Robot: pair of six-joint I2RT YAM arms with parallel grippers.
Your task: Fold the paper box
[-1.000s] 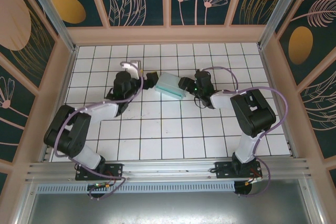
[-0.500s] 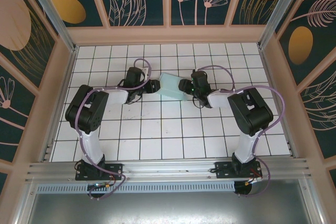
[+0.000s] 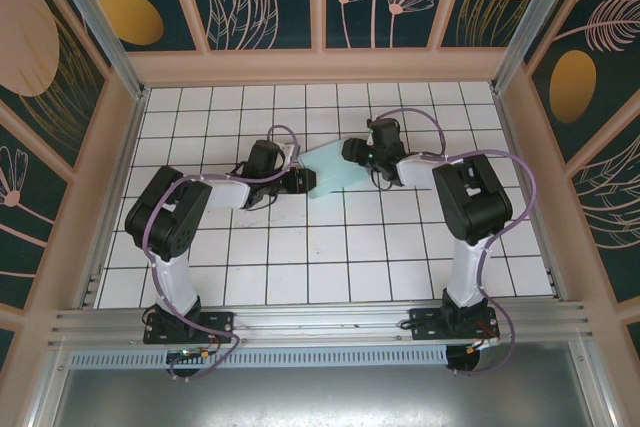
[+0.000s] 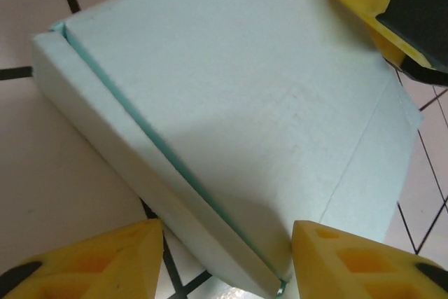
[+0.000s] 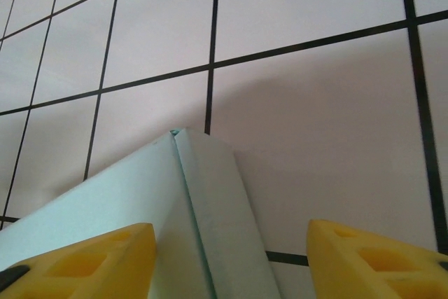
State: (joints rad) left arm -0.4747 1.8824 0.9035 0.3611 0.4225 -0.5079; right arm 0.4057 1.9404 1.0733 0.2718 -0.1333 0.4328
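paper box lying on tiled worktop, just above centre in top view; left claw half-spread, straddling one corner, no clamp; right claw wide around opposite corner; guessing they're bracing both ends so card won't skate during creasing

Bright, even light from above; shadows soft.
Wrist close-ups slightly blurred; the pale mint card box shades the white tiled floor.
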